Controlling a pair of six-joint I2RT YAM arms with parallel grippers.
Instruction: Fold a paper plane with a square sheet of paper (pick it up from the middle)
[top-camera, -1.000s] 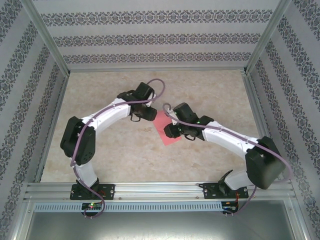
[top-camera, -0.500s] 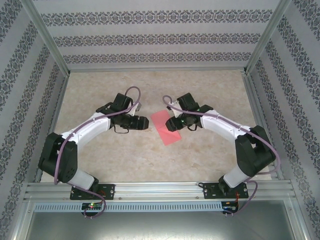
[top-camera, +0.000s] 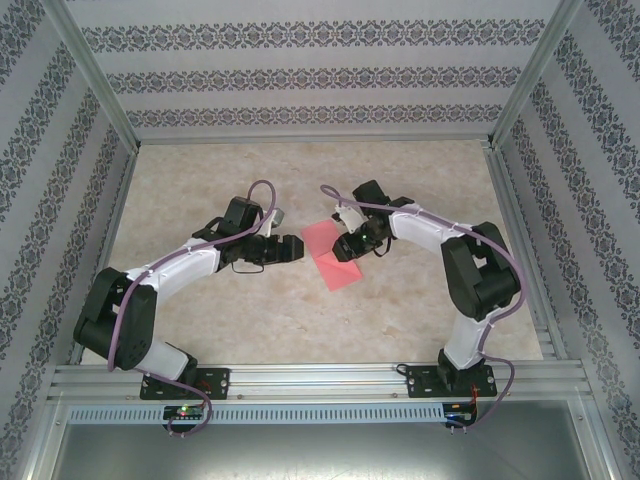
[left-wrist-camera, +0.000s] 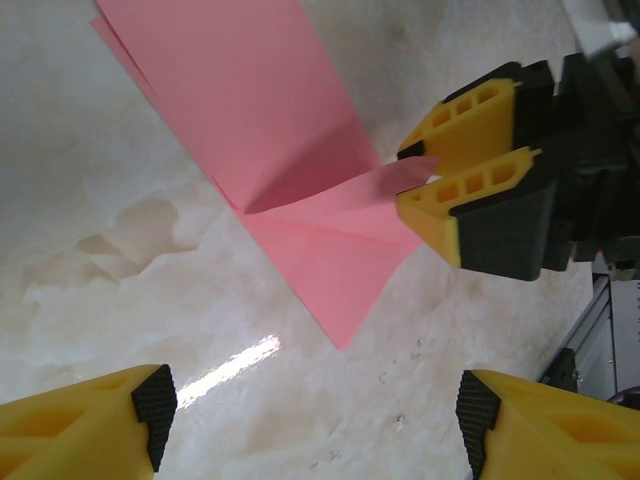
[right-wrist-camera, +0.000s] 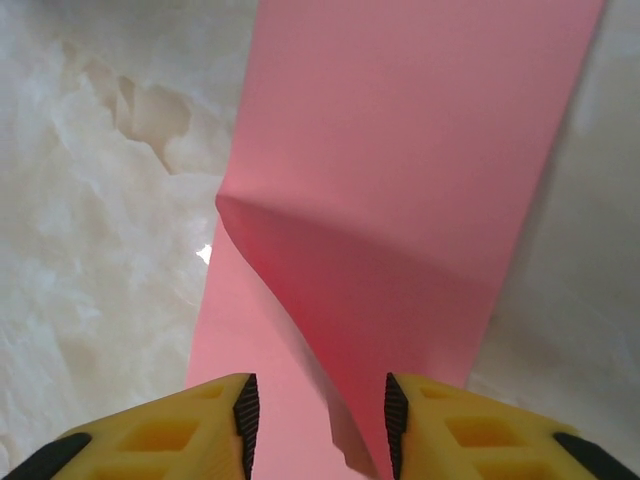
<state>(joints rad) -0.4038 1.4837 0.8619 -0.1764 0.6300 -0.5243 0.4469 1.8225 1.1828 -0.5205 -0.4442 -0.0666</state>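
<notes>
two claws | left gripper (left-wrist-camera: 310, 420) open wide | right gripper (left-wrist-camera: 425, 176) closing on raised edge of pink sheet (left-wrist-camera: 250, 110)

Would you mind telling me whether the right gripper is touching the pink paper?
Touching. The left wrist view shows the right gripper closing on a raised flap of the pink paper between its fingertips.
</notes>
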